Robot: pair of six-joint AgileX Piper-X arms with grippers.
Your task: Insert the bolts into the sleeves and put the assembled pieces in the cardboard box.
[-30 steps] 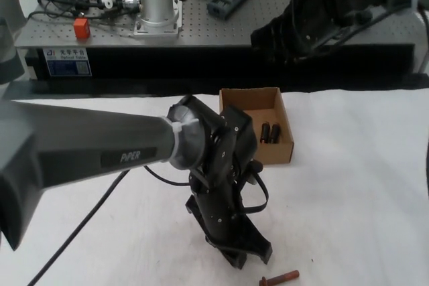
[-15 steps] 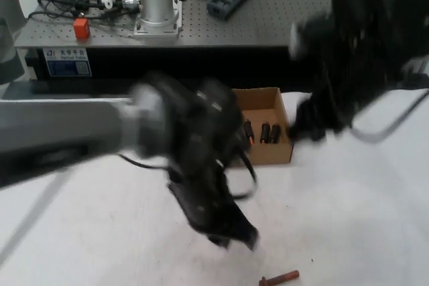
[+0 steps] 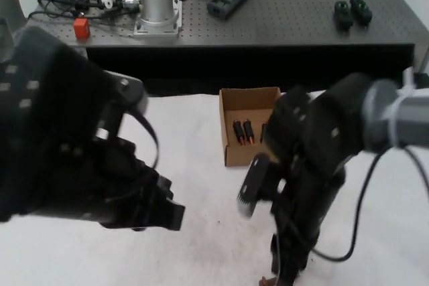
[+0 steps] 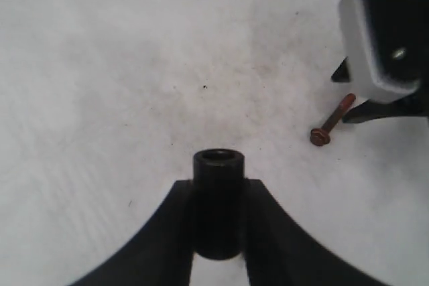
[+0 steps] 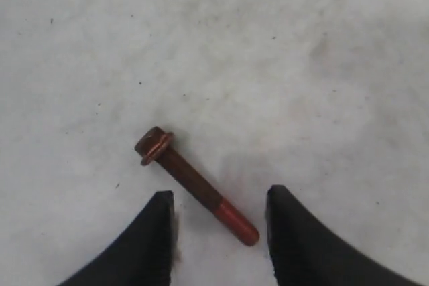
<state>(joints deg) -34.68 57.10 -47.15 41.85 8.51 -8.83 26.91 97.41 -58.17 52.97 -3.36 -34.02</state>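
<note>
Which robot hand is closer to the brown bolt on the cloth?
Right. The right hand hangs open over the bolt; the left hand, gripping a sleeve, is off to one side.

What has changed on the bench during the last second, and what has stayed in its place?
The left gripper, shut on a black sleeve, drew back from the bolt toward the left. The right gripper came down from the back and now stands open astride the bolt's tip. The bolt and the cardboard box stayed in place.
</note>
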